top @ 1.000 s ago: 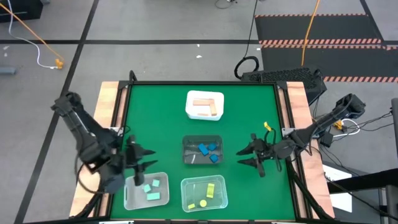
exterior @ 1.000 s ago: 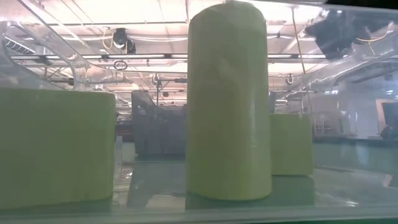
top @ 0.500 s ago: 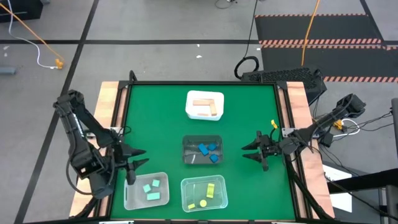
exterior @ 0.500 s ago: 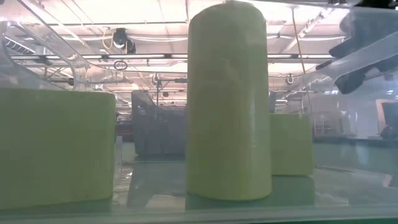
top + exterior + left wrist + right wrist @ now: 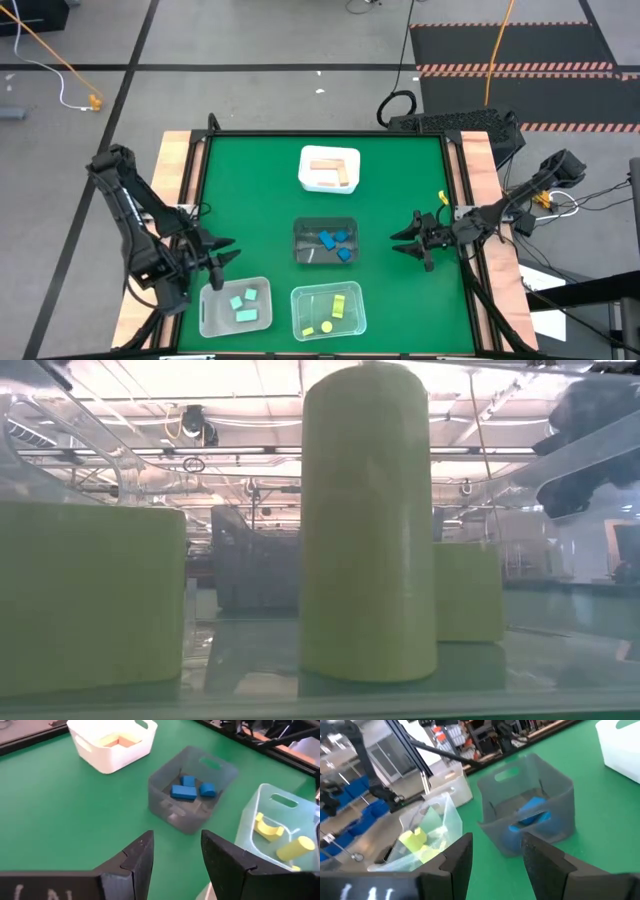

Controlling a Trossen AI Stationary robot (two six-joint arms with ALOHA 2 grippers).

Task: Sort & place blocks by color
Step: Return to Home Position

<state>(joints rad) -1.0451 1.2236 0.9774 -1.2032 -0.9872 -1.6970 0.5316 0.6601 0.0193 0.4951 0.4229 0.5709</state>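
Green surface [image 5: 250, 190], high view: tan blocks [image 5: 328, 172] in white bin [image 5: 302, 170], blue blocks [image 5: 335, 243] in dark bin [image 5: 296, 240], mint blocks [image 5: 242, 305] and yellow blocks [image 5: 338, 305] in clear bins, so sorting looks done. Left claw [image 5: 220, 257] and right claw [image 5: 405, 243] sit near the edges, off the bins. Low view: yellow cylinder [image 5: 368, 520] upright. Wrist views: both claws parted, empty.

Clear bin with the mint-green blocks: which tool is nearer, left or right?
Left. The left tool sits just off a corner of the clear bin; the right tool is far off, on the other side of the dark bin.
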